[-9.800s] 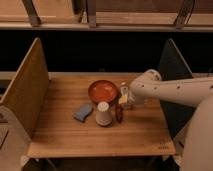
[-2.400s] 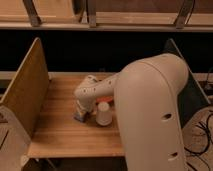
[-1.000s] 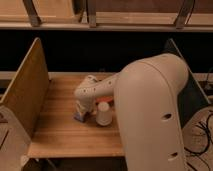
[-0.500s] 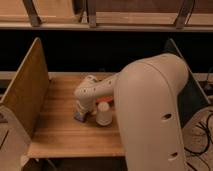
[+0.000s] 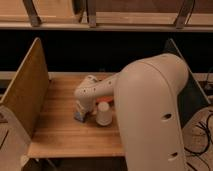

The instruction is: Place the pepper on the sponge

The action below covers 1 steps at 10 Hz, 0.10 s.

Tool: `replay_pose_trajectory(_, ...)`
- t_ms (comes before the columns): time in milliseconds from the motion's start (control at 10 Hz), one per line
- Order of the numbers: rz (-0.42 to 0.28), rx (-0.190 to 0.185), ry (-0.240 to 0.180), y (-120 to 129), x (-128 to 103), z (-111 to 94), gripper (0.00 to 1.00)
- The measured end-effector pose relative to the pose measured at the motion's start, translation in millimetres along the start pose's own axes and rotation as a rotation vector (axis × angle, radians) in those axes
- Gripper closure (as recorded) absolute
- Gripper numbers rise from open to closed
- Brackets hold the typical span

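A: Camera view, the only one. Where is the gripper?

B: The gripper (image 5: 83, 108) hangs at the end of the white arm (image 5: 150, 110), low over the left middle of the desk (image 5: 60, 136). It is right above the sponge (image 5: 78, 117), a bit of blue that shows just under it. Whether they touch I cannot tell.

A: Is it clenched or released?

B: I cannot tell. The wrist hides that end of it.

A: And the pepper?

B: No dark red thing shows anywhere on the bare wood. My guess is that it sits under the gripper, lying on the sponge already, but that cannot be seen.

A: What else is close by?

B: A white cup (image 5: 103, 114) stands just right of the sponge, and an orange sliver of the bowl (image 5: 102, 101) peeks out behind it.

A: So which step is this?

B: I judge it to be the placing itself. The scene fits the pepper set on the blue pad with the gripper over it.

A: What does the next move call for?

B: Care. The cup is near enough to be knocked, and a glossy, long pepper could roll off a small soft pad.
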Motion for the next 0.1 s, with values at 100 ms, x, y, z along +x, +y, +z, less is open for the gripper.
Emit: replay_pose_trajectory(100,0.0,0.0,0.0,0.0,0.0,0.0,0.2)
